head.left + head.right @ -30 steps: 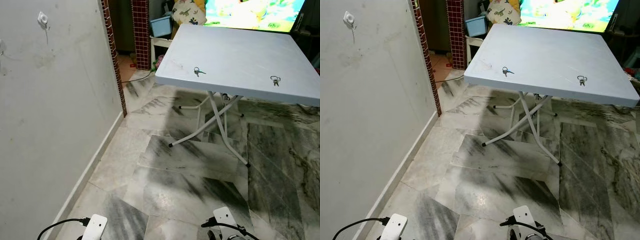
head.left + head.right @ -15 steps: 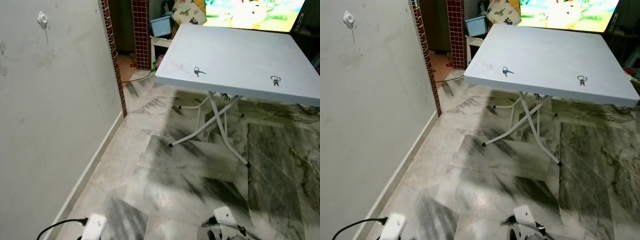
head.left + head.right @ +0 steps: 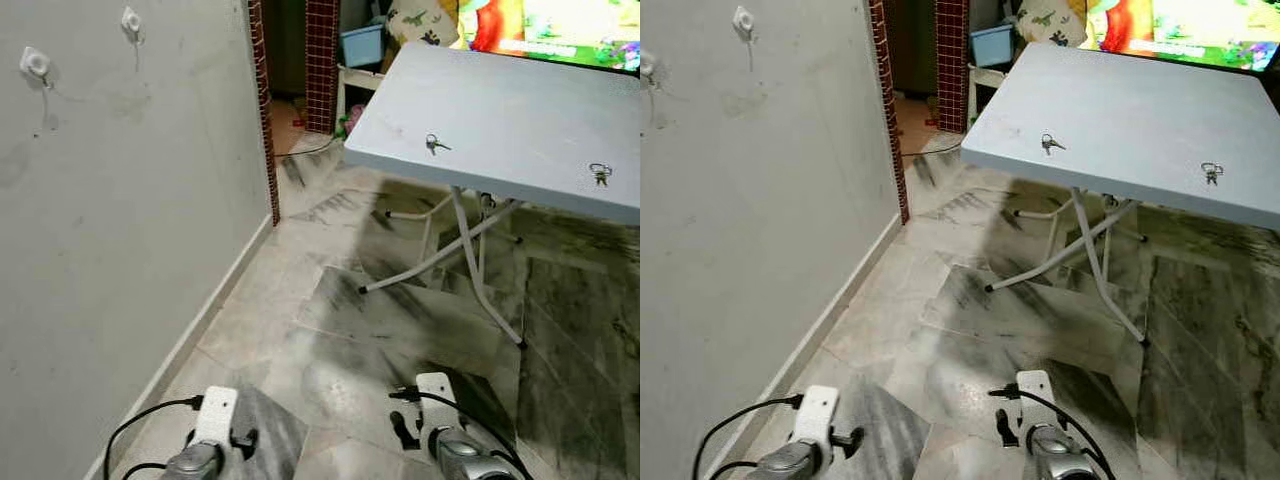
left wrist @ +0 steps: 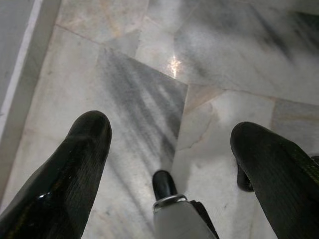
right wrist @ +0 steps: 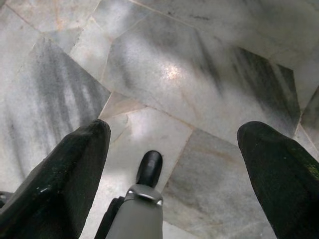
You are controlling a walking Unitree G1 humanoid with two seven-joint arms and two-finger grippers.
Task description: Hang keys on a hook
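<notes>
Keys (image 3: 431, 145): small metal bunch w/ ring, flat on white table (image 3: 500, 110).

left gripper (image 4: 169, 144) hangs low, fingers spread wide, empty | right gripper (image 5: 174, 144) hangs low, fingers spread wide, empty

White folding table (image 3: 520, 110) stands on grey-veined marble floor (image 3: 400, 320). Two key sets on top: one set of keys (image 3: 435, 145) near the front-left edge, second key set (image 3: 600, 174) further right, well apart.
</notes>
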